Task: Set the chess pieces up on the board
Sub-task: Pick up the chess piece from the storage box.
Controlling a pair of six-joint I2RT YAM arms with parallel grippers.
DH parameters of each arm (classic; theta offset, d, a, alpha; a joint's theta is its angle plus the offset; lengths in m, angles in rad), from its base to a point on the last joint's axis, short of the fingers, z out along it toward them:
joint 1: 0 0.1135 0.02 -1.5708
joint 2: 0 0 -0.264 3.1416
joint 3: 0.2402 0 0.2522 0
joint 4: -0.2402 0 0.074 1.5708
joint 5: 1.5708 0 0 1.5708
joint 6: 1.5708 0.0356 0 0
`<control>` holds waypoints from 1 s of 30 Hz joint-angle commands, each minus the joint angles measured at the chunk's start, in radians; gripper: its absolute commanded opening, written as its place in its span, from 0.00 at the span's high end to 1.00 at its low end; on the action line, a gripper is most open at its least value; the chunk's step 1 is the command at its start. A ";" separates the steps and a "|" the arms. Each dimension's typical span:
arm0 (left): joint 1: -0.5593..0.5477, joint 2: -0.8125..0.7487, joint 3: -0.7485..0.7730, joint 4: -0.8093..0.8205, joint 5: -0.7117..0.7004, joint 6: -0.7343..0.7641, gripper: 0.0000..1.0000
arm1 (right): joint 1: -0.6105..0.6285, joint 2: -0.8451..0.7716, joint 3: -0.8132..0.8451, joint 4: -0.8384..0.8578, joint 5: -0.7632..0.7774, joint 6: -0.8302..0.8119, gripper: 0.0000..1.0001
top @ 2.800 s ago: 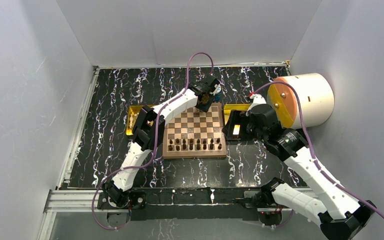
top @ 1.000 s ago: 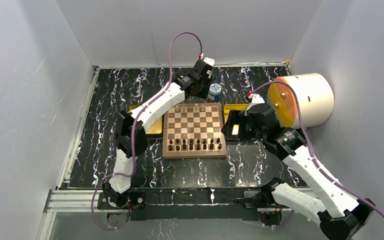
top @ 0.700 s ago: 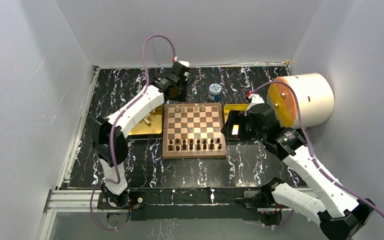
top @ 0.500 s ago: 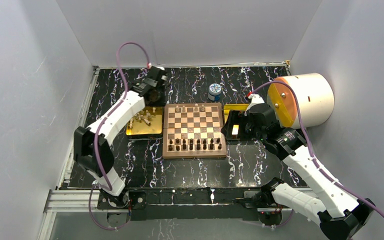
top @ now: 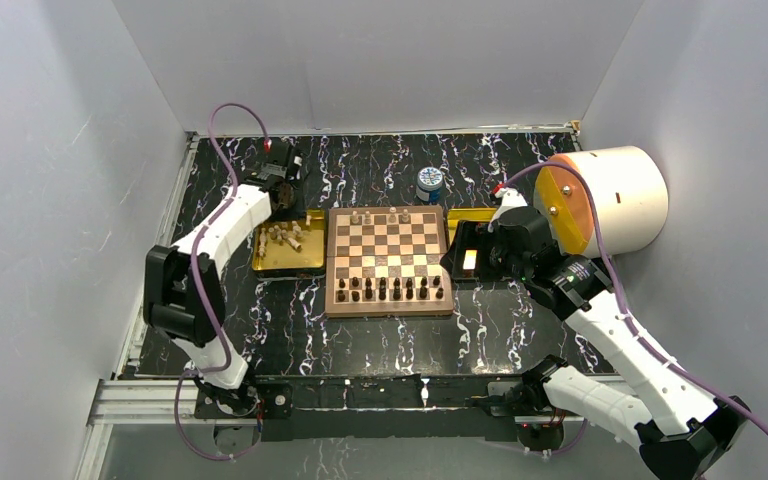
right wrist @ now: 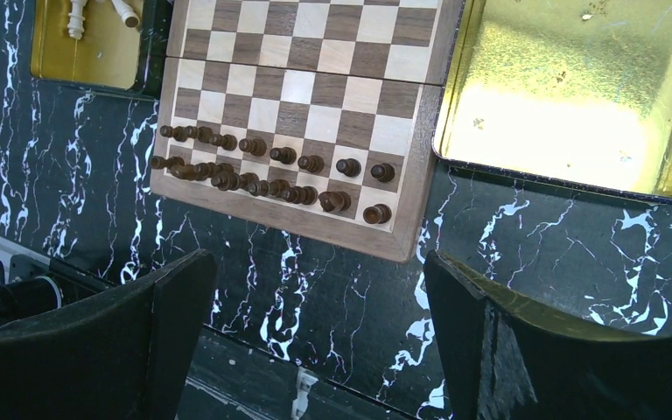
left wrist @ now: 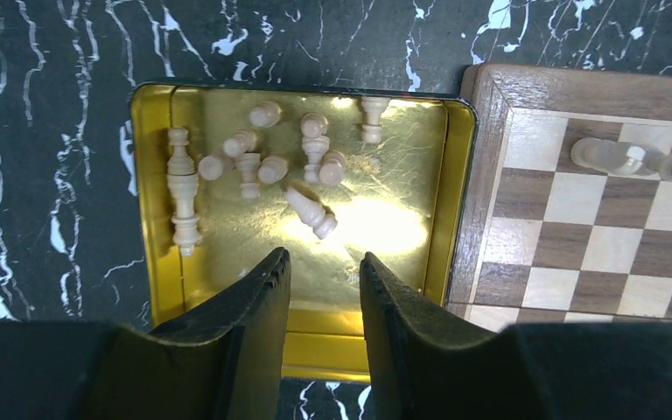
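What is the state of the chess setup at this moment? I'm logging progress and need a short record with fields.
board: between two gold trays
dark pieces: lined up in the two near rows
cream pieces on board: a few, far row only
cream pieces in left tray: about a dozen, most lying down
left tray: holds cream pieces only
right tray: no pieces seen
left tool: over left tray, narrowly open, empty
right tool: wide open, empty

Black marbled table [top: 380,335], board [top: 388,250], gold trays [top: 285,262], jar [top: 428,184]

Pcs [left wrist: 271,169] in tray [left wrist: 394,236], L of board [left wrist: 595,219].
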 commanded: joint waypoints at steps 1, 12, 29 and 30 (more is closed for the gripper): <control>0.002 0.059 -0.008 0.046 0.017 0.010 0.67 | 0.005 0.001 0.001 0.055 -0.001 0.003 0.01; 0.004 0.215 0.023 0.098 -0.014 0.032 0.72 | 0.005 0.003 0.013 0.062 0.009 0.004 0.01; 0.006 0.263 0.062 0.112 -0.037 0.059 0.76 | 0.006 -0.013 0.006 0.068 0.024 -0.002 0.01; 0.005 0.267 0.065 0.110 -0.039 0.059 0.77 | 0.005 -0.016 0.003 0.070 0.023 0.000 0.01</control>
